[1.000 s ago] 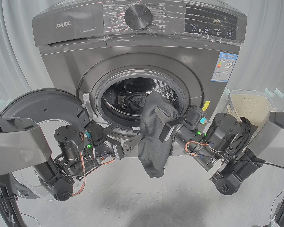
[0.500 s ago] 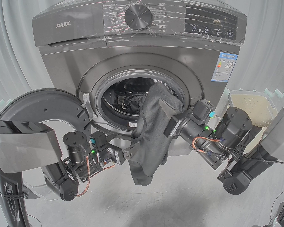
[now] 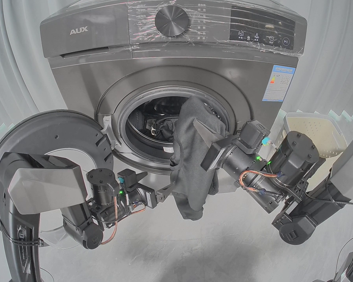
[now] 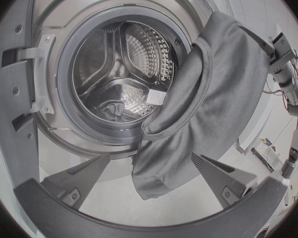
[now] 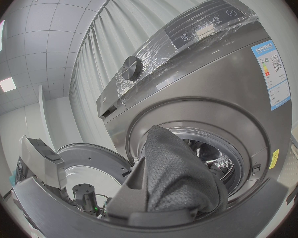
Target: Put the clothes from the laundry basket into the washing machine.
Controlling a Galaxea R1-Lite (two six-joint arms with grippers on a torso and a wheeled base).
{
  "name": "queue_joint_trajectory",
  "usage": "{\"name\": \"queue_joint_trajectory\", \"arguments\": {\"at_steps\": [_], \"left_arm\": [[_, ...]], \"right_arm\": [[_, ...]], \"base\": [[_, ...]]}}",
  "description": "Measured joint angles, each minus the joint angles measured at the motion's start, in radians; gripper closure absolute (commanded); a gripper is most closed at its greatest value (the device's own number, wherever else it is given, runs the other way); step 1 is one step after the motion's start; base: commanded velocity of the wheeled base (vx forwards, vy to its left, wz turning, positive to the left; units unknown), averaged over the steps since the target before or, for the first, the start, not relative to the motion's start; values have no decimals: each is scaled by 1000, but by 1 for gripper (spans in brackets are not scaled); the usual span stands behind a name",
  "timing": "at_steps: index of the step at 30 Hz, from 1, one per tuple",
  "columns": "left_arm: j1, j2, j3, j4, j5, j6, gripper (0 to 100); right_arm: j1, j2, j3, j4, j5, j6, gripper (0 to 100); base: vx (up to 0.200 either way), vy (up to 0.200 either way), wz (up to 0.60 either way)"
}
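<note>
A dark grey garment (image 3: 192,153) hangs from my right gripper (image 3: 202,132), which is shut on its upper part at the right side of the washing machine's drum mouth (image 3: 145,110). The cloth's top leans into the opening and its lower end dangles in front of the machine. My left gripper (image 3: 164,185) sits low beside the dangling end, open, with the garment (image 4: 205,99) hanging between and beyond its fingers (image 4: 89,169). More dark clothes (image 4: 112,109) lie in the drum. In the right wrist view the garment (image 5: 178,176) drapes over my right gripper (image 5: 162,195).
The round door (image 3: 51,134) stands swung open on the left, behind my left arm. A cream laundry basket (image 3: 313,134) sits to the right of the washing machine (image 3: 172,71), partly behind my right arm. Bare grey floor lies in front.
My right gripper has lifted the garment up and towards the drum mouth. My left arm has moved lower, and the cloth's bottom has swung.
</note>
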Motion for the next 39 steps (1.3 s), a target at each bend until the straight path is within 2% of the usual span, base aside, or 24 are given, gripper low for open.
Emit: {"name": "queue_joint_trajectory", "arguments": {"at_steps": [8,21,39], "left_arm": [[2,47,-39,0,0,2,0],[4,96,-90,0,6,3,0],[24,122,-128,0,6,4,0]], "right_arm": [[3,-6,-2,0,1,-2,100],[50,-29,13,0,1,1,100],[53,-50,44,0,3,1,100]], "base": [[0,0,0],[0,0,0],[0,0,0]]}}
